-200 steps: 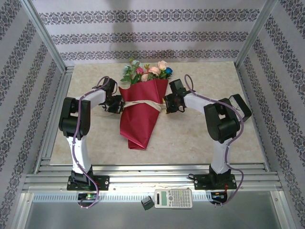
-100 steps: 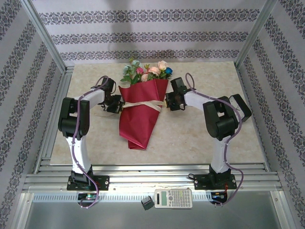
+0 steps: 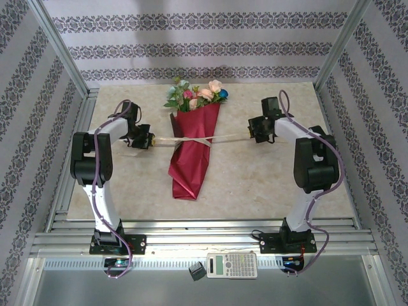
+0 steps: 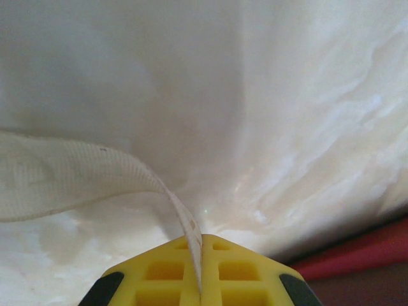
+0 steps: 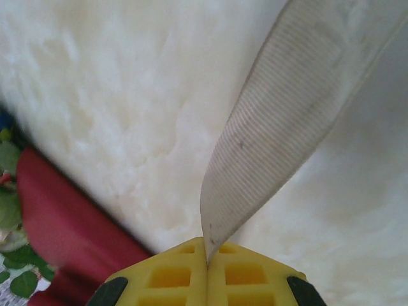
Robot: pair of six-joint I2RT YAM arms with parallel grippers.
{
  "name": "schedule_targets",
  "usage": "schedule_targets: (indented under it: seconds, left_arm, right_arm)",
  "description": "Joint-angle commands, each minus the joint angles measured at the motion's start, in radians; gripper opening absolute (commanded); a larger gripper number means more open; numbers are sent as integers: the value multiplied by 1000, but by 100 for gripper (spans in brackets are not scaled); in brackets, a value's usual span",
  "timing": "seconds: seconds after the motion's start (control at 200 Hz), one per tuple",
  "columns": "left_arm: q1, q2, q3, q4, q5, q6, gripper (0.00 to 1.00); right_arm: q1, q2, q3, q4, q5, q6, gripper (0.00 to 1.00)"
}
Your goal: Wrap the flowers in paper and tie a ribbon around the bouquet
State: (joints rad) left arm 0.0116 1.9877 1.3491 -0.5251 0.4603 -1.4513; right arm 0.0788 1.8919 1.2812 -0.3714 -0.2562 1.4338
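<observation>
Mid-frame, left gripper (image 3: 145, 139) and right gripper (image 3: 254, 131) clamp beige gauzy ribbon (image 3: 191, 137) taut across crimson paper-cone bouquet (image 3: 189, 166); uneven pull could drag it sideways.

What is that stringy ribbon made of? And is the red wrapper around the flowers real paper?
The ribbon looks like thin woven cloth, maybe gauze. It is cream and not shiny, fine ribbed threads show up close, and it bends softly. The red wrapper does look like paper. It is deep crimson and fairly dull from above, and it holds sharp creases and a stiff cone shape.
</observation>
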Motion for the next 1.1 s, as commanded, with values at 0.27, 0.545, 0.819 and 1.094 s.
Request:
schedule_targets:
  seconds: [0.27, 0.545, 0.819, 1.094]
  left_arm:
    - [148, -143, -193, 91, 5, -48, 0]
    - [216, -193, -261, 134, 23, -60, 0]
    - [202, -160, -243, 87, 62, -12, 0]
    - [128, -95, -234, 67, 54, -27, 8]
  right_arm:
    - [-235, -23, -40, -47, -32, -157, 0]
    - [-265, 28, 22, -57, -57, -176, 0]
    - [-250, 53, 63, -73, -78, -197, 0]
    - [-243, 41, 12, -68, -80, -190, 0]
